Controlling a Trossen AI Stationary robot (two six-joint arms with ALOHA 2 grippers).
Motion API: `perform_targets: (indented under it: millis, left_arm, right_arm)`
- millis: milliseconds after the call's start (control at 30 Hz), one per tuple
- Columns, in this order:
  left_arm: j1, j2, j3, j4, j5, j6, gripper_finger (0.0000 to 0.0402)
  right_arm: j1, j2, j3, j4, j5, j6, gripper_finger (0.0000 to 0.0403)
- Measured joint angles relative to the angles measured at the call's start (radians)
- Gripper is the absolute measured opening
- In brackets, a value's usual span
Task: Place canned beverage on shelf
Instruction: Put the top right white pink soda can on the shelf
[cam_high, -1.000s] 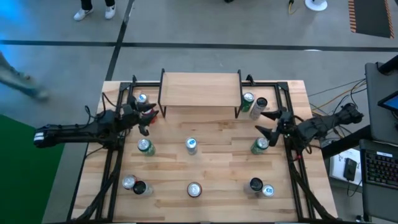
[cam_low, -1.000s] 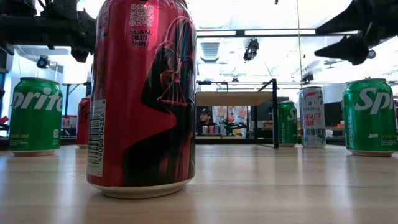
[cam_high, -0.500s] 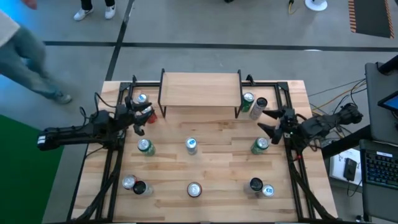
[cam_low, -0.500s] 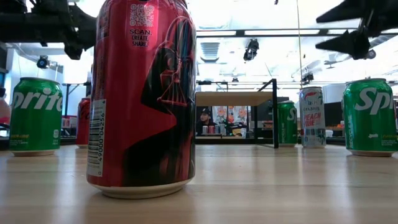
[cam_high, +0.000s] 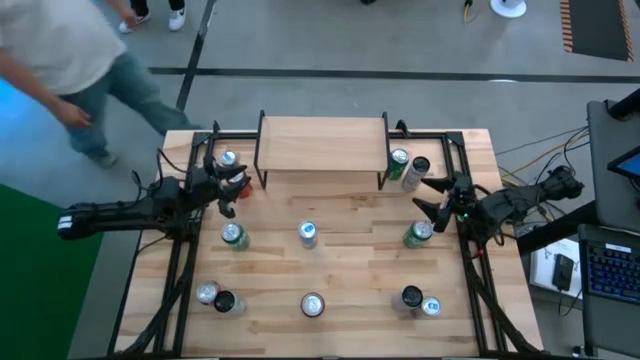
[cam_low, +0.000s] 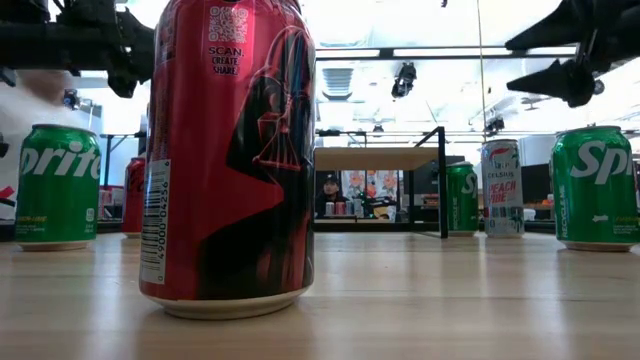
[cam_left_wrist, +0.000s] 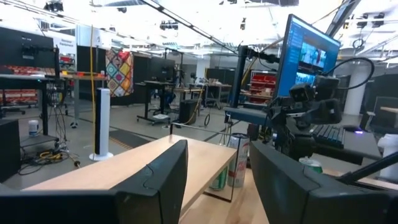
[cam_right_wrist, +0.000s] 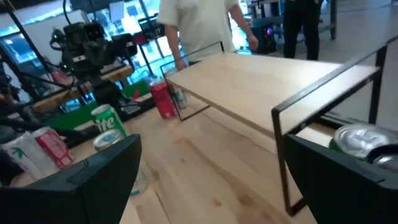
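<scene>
Now the left gripper (cam_high: 232, 185), empty and part-open, is easing back from the red can (cam_high: 241, 189) left of the bare shelf (cam_high: 322, 143); right gripper (cam_high: 432, 196) is waiting, spread wide.

The small low rack (cam_high: 322, 143) has a pale light-wood top on thin black metal legs, and the large butcher-block tabletop (cam_high: 360, 255) beneath it shows warmer striped planks inside a black frame. Nearest the low camera stands a tall red aluminium can (cam_low: 230, 150) printed with a dark helmeted figure and white lettering. Bright green cans with white lettering (cam_low: 57, 186) flank it. A white can with pink lettering (cam_low: 502, 188) stands farther back.
</scene>
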Motion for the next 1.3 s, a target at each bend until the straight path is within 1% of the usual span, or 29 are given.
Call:
perform_targets:
  millis: [67,133,267,500,600,700,800,867,933,1033,1200,1300]
  left_arm:
    - [0.0,-0.002,0.0,0.0,-0.002,0.0,0.016]
    - [0.0,0.001,0.0,0.0,-0.023,0.0,0.016]
    - [0.0,0.028,0.0,-0.003,-0.05,0.0,0.016]
    - [0.0,0.084,0.0,0.025,-0.054,0.006,0.016]
    - [0.0,0.089,0.0,0.039,-0.062,0.017,0.016]
    - [0.0,0.096,0.0,0.048,-0.065,0.027,0.016]
    - [0.001,0.113,0.0,0.068,-0.103,0.027,0.016]
    - [0.001,0.131,0.0,0.07,-0.106,0.027,0.016]
    - [0.001,0.149,0.0,0.081,-0.106,0.027,0.0161]
    - [0.001,0.171,0.0,0.104,-0.106,0.028,0.017]
    - [0.001,0.201,0.0,0.147,-0.106,0.028,0.0194]
    - [0.001,0.214,0.0,0.165,-0.105,0.018,0.0207]
  right_arm:
    - [0.0,0.0,0.027,-0.071,0.003,0.011,0.0379]
    - [0.0,0.0,0.031,-0.103,0.025,0.033,0.0379]
    - [0.0,0.004,-0.013,-0.088,0.034,0.073,0.0379]
    - [0.0,0.014,-0.067,-0.088,0.052,0.127,0.0379]
    - [0.0,0.014,-0.068,-0.095,0.056,0.125,0.0379]
    - [0.0,0.014,-0.061,-0.105,0.076,0.087,0.0379]
    - [-0.008,0.013,-0.039,-0.105,0.097,0.046,0.0379]
    - [-0.018,0.013,-0.019,-0.121,0.104,0.036,0.0379]
    - [-0.034,0.014,0.005,-0.168,0.112,0.031,0.0379]
    - [-0.073,0.014,0.042,-0.247,0.163,0.046,0.0379]
    - [-0.165,0.03,0.087,-0.268,0.121,0.053,0.0379]
    - [-0.244,0.067,0.151,-0.374,0.116,0.141,0.0379]
